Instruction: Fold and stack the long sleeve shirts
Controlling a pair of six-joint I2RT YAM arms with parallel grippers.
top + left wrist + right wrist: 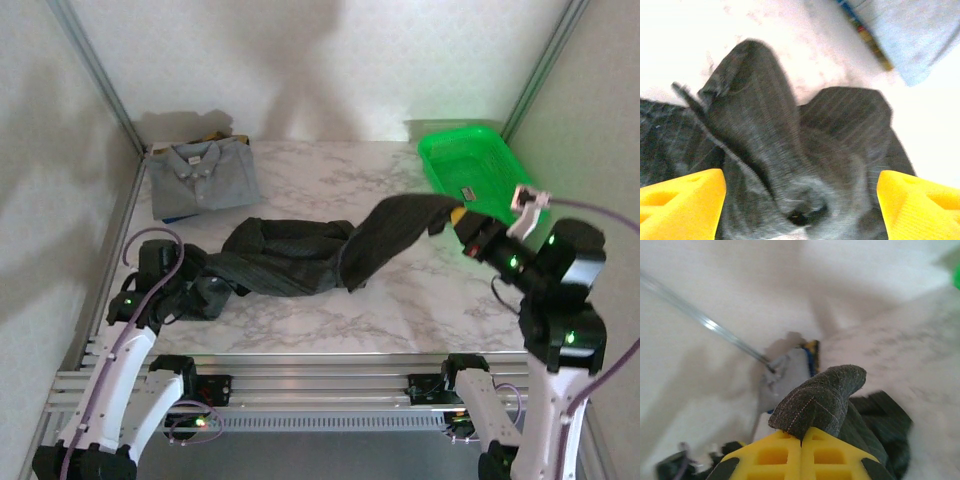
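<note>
The dark charcoal striped shirt [290, 255] lies crumpled across the middle of the table. My right gripper [458, 218] is shut on one end of it and holds that end stretched up off the table toward the right. In the right wrist view the pinched fold of the dark shirt [822, 395] sticks out above the closed right gripper [802, 440]. My left gripper [210, 292] is at the shirt's left end. In the left wrist view the left gripper [800, 200] is open, its yellow fingers [685, 200] far apart over the bunched dark shirt [765, 140]. The grey-blue shirt [205, 175] lies folded at the back left.
A bright green basket [470, 160] stands at the back right, just behind the right gripper. The folded grey-blue shirt [910, 35] rests on something with a coloured edge. Walls enclose the marble table [400, 300] at the back and sides.
</note>
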